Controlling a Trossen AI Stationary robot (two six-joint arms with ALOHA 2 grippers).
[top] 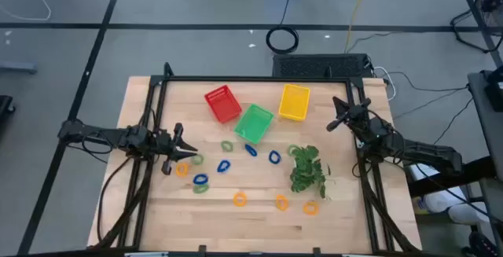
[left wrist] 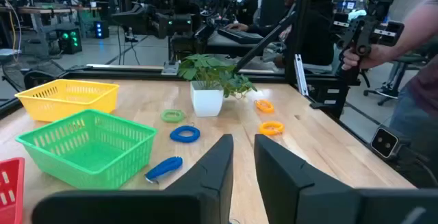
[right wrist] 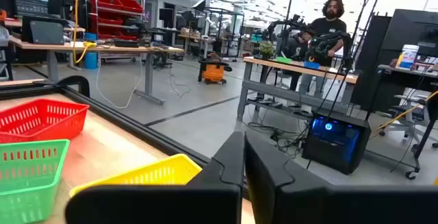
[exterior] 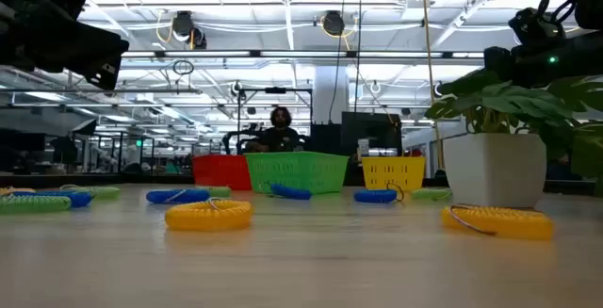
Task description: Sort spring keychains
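Several spring keychains lie flat on the wooden table. Orange ones [top: 239, 200] [top: 280, 203] [top: 310, 207] lie toward the near edge. Blue ones [top: 223, 166] [top: 274, 157] and green ones [top: 226, 145] [top: 196, 160] lie mid-table, and another orange one [top: 182, 169] lies at the left. My left gripper [top: 187, 141] [left wrist: 243, 157] hovers slightly open at the table's left, above the leftmost keychains and touching nothing. My right gripper [top: 333, 123] [right wrist: 244, 157] is shut, raised near the right edge beside the yellow basket [top: 294, 101].
A red basket [top: 222, 104], a green basket [top: 254, 122] and the yellow one stand at the far middle. A potted plant [top: 308, 170] stands right of centre among the keychains. The black frame [top: 149, 115] borders the table. People are in the room beyond [left wrist: 410, 32].
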